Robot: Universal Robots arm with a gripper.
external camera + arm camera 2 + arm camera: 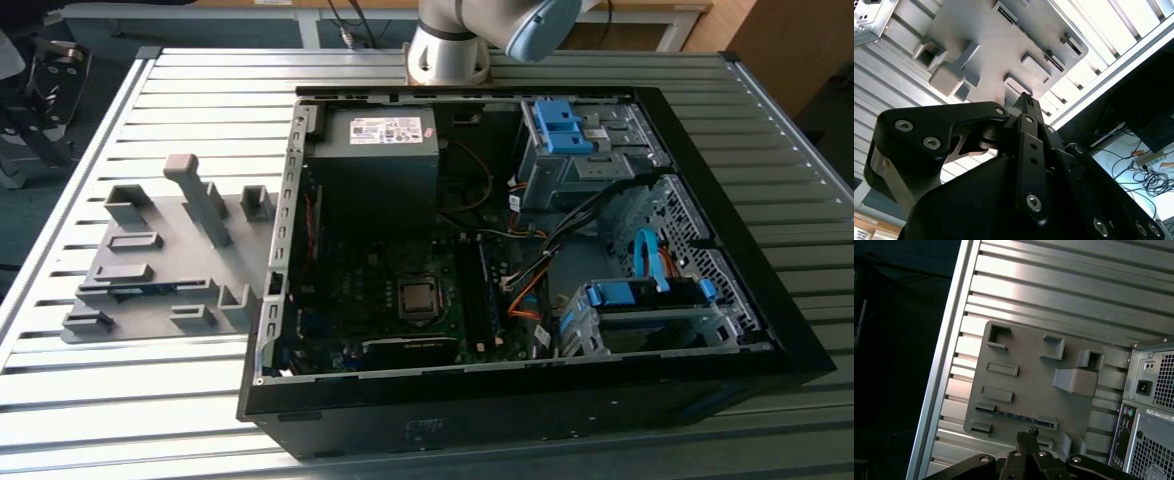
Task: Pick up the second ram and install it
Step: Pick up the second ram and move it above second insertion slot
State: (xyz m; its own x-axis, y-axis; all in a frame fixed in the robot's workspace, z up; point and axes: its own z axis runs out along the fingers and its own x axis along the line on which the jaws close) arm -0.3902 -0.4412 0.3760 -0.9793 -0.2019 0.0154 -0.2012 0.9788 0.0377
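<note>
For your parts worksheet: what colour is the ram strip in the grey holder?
Dark blue ram strip, clearest in the first wrist view.

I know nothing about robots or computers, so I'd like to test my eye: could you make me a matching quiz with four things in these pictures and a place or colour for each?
Things:
1. second ram
2. power supply
3. computer case
4. drive bracket

Descriptions:
A. black, standing open on the slatted table
B. bright blue, inside the case
C. lying in a slot of the grey holder plate
D. box with a pale label, in a corner of the case

Pairs: 1-C, 2-D, 3-A, 4-B
</note>
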